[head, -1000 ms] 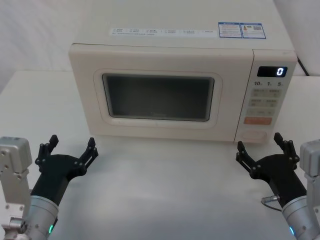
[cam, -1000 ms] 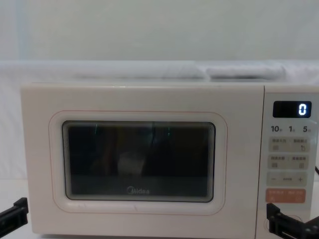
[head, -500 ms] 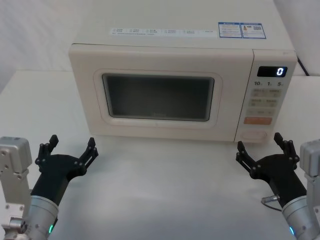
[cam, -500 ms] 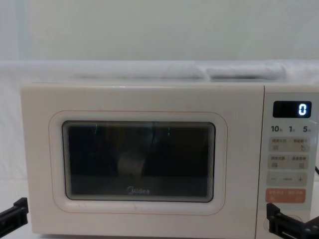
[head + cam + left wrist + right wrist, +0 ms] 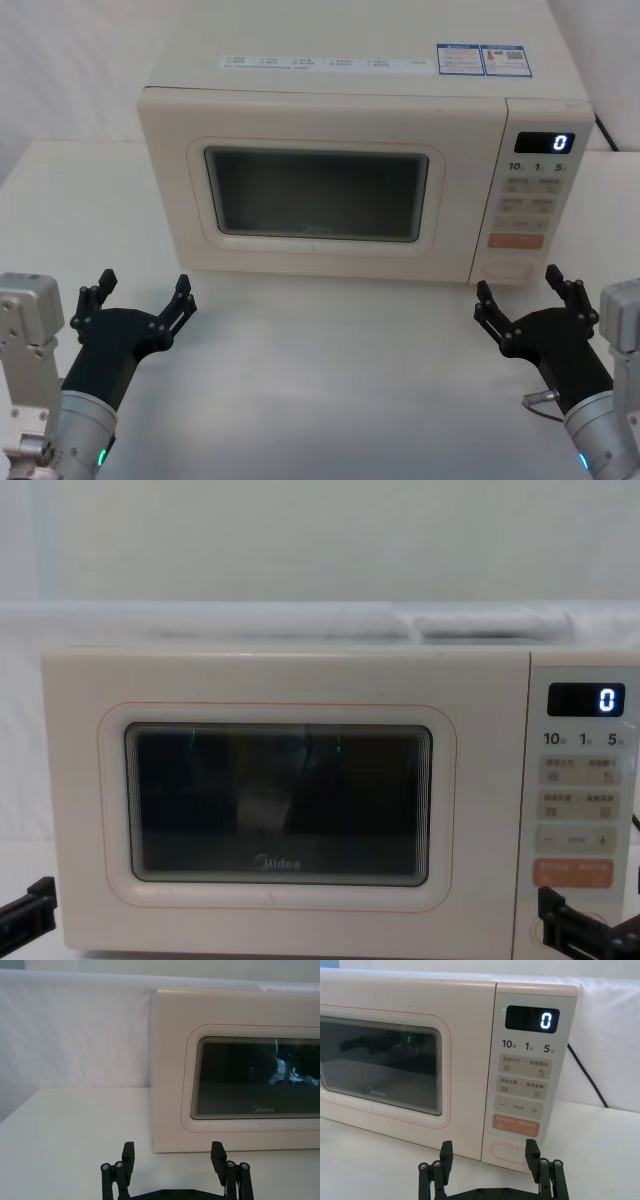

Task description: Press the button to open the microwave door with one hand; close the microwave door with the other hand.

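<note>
The cream microwave (image 5: 330,95) stands at the back of the white table, its display (image 5: 543,143) reading 0. The microwave door (image 5: 190,230) with its dark window is shut flush. On the control panel's lowest part is the wide cream button (image 5: 507,269), seen close in the right wrist view as the button (image 5: 509,1150). My right gripper (image 5: 517,290) hovers open just in front of and below the button, not touching it; it is also the right gripper (image 5: 489,1146). My left gripper (image 5: 143,287) is open off the door's left corner, shown too as the left gripper (image 5: 172,1149).
A black power cable (image 5: 585,1072) runs down behind the microwave's right side. White table surface (image 5: 330,380) stretches between the two grippers in front of the oven. A white wall backs the scene.
The right gripper has edged very slightly to the right. The left gripper and the door have not moved.
</note>
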Motion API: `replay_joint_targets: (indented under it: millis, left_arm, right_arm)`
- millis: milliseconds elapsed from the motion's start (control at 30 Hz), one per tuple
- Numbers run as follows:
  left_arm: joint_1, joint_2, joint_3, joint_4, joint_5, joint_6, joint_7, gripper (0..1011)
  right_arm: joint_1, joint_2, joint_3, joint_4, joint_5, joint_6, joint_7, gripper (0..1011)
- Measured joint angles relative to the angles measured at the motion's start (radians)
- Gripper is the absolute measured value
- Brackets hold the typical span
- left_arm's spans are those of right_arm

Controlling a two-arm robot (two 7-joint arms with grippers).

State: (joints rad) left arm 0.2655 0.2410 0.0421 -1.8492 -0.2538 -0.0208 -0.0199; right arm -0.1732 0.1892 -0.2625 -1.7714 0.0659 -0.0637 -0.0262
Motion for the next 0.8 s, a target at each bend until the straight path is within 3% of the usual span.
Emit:
replay_joint_targets:
  millis: [467,600,800]
  left_arm:
    - [0.000,0.000,0.000,0.000,0.000,0.000,0.000,1001]
    - [0.000,0.000,0.000,0.000,0.000,0.000,0.000,1001]
    - [0.000,0.000,0.000,0.000,0.000,0.000,0.000,1001]
  right_arm:
    - [0.000,0.000,0.000,0.000,0.000,0.000,0.000,578]
    - [0.000,0.000,0.000,0.000,0.000,0.000,0.000,408]
    - [0.000,0.000,0.000,0.000,0.000,0.000,0.000,230]
